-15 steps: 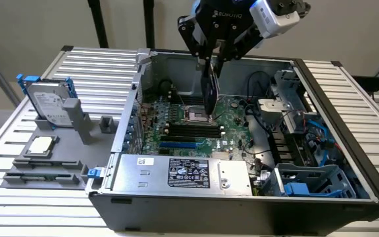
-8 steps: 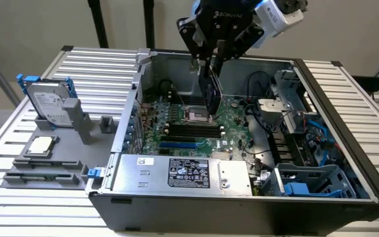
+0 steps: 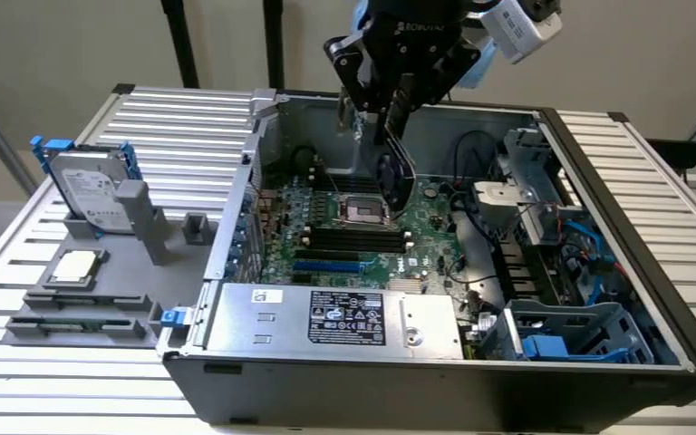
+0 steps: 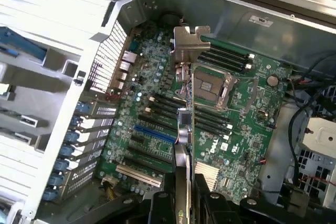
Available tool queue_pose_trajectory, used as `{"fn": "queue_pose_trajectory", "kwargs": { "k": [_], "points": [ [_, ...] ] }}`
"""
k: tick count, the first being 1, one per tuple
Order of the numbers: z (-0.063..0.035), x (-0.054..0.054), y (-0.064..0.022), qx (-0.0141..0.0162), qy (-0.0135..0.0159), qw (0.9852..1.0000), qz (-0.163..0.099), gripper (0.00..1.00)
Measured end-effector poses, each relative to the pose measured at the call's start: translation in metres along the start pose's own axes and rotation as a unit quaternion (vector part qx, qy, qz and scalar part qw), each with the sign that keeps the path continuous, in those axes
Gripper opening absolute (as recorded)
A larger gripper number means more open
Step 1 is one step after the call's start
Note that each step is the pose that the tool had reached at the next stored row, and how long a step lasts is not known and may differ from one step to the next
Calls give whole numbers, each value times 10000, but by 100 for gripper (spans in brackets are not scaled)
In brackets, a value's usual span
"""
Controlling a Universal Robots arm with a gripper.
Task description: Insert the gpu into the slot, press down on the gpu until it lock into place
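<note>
1. One claw (image 3: 391, 98) is clenched on the gpu's (image 3: 395, 168) top edge, the card hanging on edge right below it.
2. The gpu sits above the board (image 3: 427, 222) in the open case (image 3: 445, 381), apart from the blue slot (image 3: 327, 268).

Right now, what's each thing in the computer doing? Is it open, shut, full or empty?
Hand: shut on the graphics card.
Graphics card: held on edge in the air, not plugged in.
Blue slot: empty.
Computer case: open, side off.
Hard drive: standing against a grey holder outside the case.
</note>
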State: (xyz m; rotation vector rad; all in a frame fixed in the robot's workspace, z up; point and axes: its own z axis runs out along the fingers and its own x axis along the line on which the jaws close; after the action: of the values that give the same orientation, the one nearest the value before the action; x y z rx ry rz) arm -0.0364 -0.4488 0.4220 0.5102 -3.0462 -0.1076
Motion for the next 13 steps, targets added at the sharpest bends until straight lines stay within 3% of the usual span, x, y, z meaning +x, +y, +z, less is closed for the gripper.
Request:
{"fn": "queue_pose_trajectory", "kwargs": {
  "k": [4, 7, 13],
  "points": [
    [1, 0, 0, 14, 28, 9993, -363, 26],
    [2, 0, 0, 25, 49, 9980, -635, 26],
    [3, 0, 0, 46, 91, 9930, -1176, 26]
  ]
}}
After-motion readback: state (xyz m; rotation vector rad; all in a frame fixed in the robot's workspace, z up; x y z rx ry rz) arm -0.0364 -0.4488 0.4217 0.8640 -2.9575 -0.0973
